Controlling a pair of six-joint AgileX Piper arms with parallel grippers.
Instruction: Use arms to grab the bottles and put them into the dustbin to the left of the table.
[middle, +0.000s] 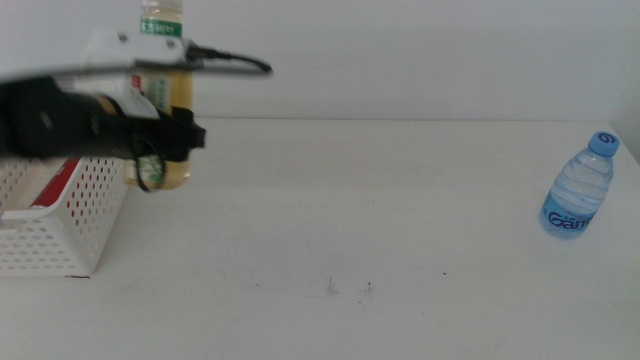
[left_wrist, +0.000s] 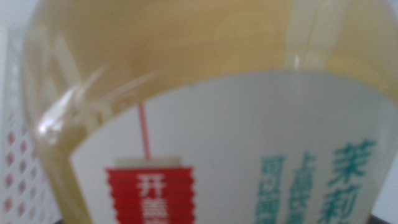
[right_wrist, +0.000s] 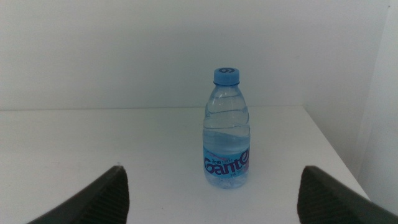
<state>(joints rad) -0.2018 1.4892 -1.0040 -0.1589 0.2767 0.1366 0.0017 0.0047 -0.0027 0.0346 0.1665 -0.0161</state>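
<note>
The left gripper (middle: 165, 140) is clamped on the tea bottle (middle: 166, 95), upright just beside the dustbin (middle: 60, 225). The right gripper (right_wrist: 211, 193), jaws apart, faces the water bottle (right_wrist: 226, 127), standing on the white table (middle: 350, 220) well apart from the dustbin, near the table's far right corner by a white wall.

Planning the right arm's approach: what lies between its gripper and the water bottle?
Nothing: the right wrist view shows only bare table between the open right gripper and the water bottle.
</note>
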